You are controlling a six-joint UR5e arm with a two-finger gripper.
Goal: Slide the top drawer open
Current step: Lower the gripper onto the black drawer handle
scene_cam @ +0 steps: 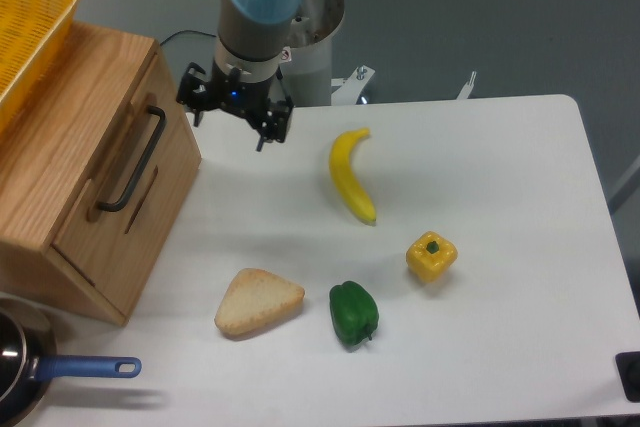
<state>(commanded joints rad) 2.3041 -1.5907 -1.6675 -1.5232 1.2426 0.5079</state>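
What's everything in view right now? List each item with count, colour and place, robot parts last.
top drawer: one, light oak with a black bar handle, left side, shut.
basket: one, yellow, on top of the drawer unit, upper left corner.
pan: one, dark with a blue handle, bottom left corner, partly out of frame.
banana: one, yellow, table centre.
yellow pepper: one, right of centre.
green pepper: one, front centre.
bread wedge: one, tan, left of the green pepper.
table: one, white.
claw: one, black, open, above the table between the drawer and the banana, holding nothing.
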